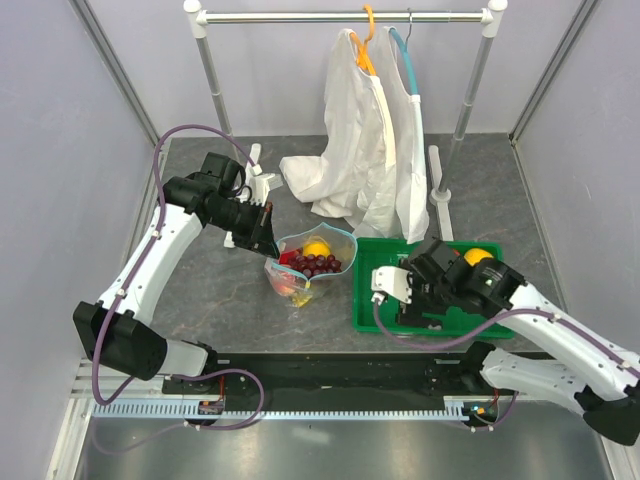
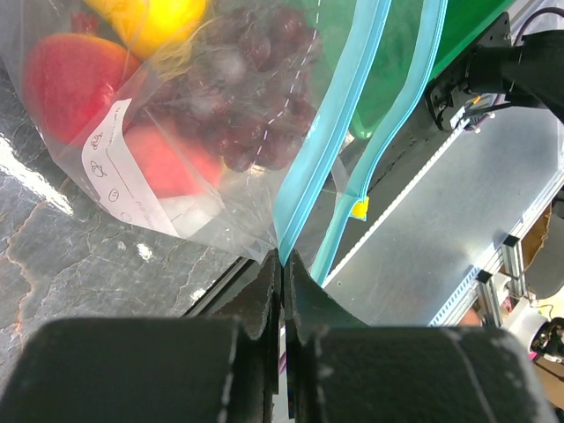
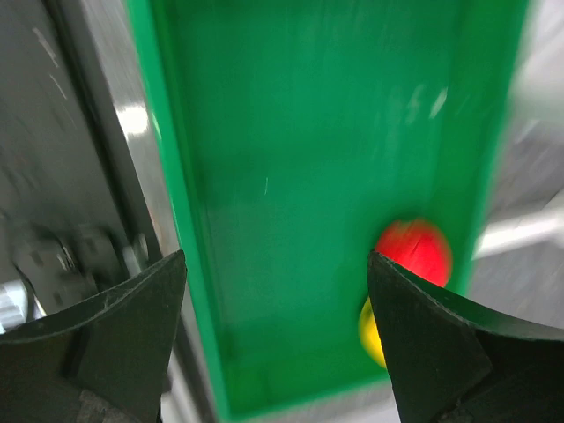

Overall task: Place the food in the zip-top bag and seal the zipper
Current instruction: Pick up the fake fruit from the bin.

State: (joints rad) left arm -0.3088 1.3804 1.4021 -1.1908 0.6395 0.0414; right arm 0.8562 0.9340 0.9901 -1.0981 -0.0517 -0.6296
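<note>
Here, the left end effector (image 2: 282, 261) is clamped shut on a corner of the zip-top bag (image 2: 220, 225), right at its teal zipper (image 2: 330, 132). The bag sits on the grey surface (image 1: 200, 290) and holds grapes (image 2: 256, 97). The right end effector (image 3: 275, 257) gapes wide and empty above a green tray (image 3: 264, 132), where a red fruit (image 3: 414, 251) and a yellow fruit (image 3: 374, 330) lie near one finger

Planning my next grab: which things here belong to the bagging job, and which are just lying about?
Job: bag, zipper pinched by left gripper; grapes and other fruit inside; red fruit, yellow fruit in green tray; right gripper, open above it.
Lying about: white garments, hangers, rail.
</note>
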